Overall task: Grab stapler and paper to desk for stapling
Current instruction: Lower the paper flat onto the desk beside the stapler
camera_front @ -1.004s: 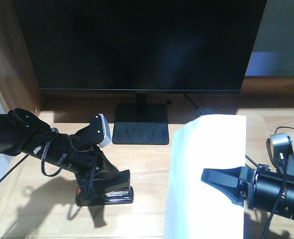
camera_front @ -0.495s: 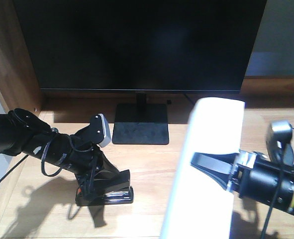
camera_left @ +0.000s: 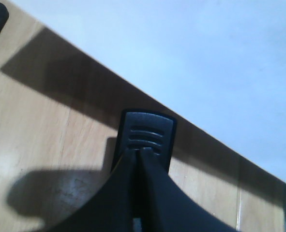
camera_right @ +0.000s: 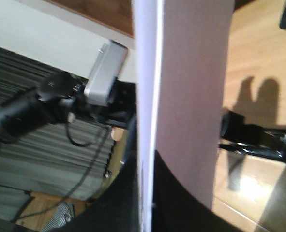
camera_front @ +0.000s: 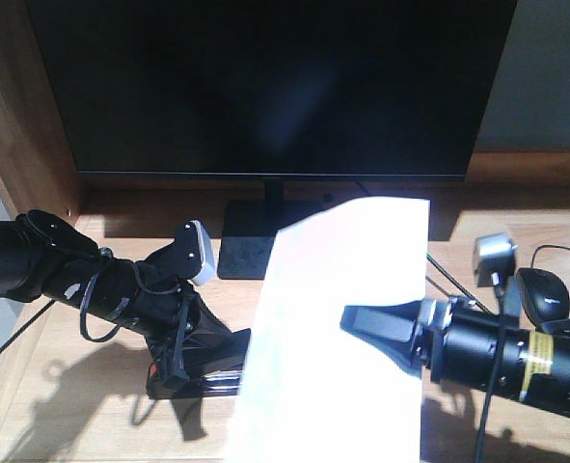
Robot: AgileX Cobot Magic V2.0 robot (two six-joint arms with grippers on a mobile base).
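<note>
Only one grips: left pincer is shut at the stapler, right pincer pinches the paper, which could buckle against it.

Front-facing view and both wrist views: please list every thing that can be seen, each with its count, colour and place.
monitor: one, black, back of the desk, screen dark.
monitor base: one, black, flat on the desk under the screen, right part hidden by the paper.
paper: one sheet, white, held up in the centre.
stapler: one, black with a red patch, on the desk at front left, partly behind the paper.
mouse: one, black, desk at far right.
desk: one, light wood.
side panel: one, darker brown wood, left.
wrist cameras: two, grey, one on each arm.
left gripper: one, black, jaws together, tips at the stapler.
right gripper: one, black, shut on the paper.
</note>
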